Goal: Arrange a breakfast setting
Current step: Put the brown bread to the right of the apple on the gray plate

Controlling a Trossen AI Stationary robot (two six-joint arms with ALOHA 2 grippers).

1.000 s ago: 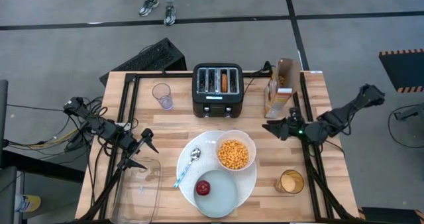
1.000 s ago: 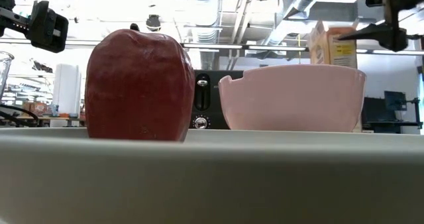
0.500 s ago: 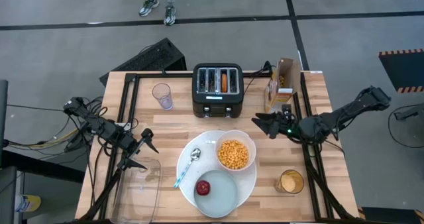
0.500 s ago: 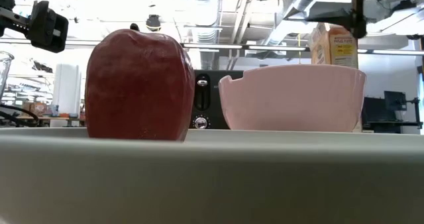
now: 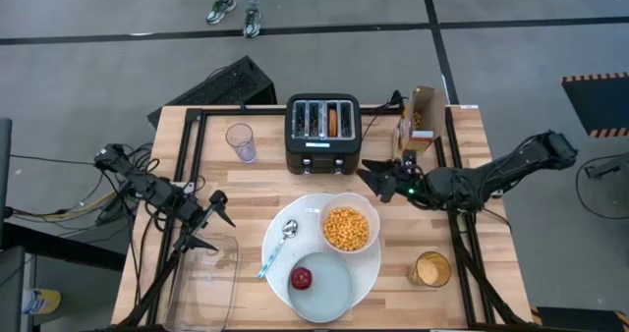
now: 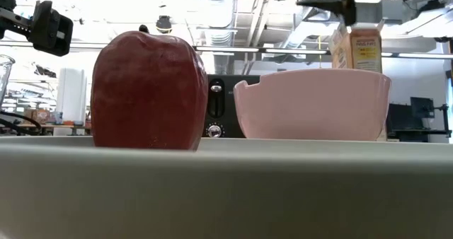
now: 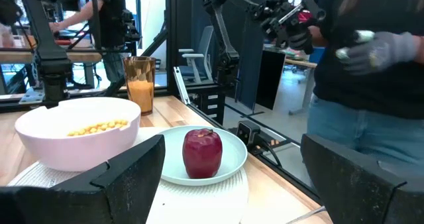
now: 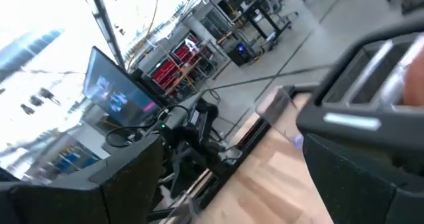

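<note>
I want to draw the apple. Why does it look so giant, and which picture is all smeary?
Low view: the apple sits right by the camera, so it fills the frame, and the plate rim in front is a soft blur. Right wrist view: smeared and tilted. High view: sharp and evenly lit.

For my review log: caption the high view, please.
Right gripper open near the toaster; cereal bowl and apple already plated.

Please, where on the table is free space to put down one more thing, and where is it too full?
Bare wood lies between the empty glass and the large white plate, and between that plate and the juice glass. It is crowded around the toaster and cereal box, where the open right gripper hovers.
</note>
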